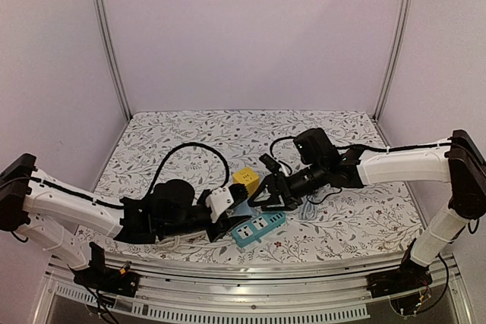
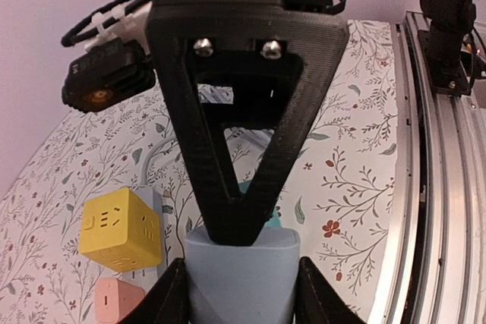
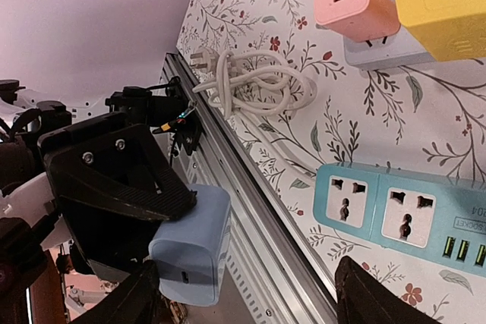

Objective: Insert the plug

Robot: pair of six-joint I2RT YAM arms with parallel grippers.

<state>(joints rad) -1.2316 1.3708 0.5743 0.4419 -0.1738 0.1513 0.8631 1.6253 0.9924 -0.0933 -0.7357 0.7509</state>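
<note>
L gripper [image 2: 241,292] is clenching the pale blue plug [image 2: 241,263] btwn its fingers, holding it up off the table [image 1: 190,134] at the near edge, just left of the teal power strip [image 3: 402,210]. R gripper [image 3: 249,267] is hanging w/ fingers spread, gripping nothing, one finger right beside the plug.

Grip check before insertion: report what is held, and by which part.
The left end effector holds the light-blue adapter by the sides of its body. The right end effector is open, holding nothing.
</note>
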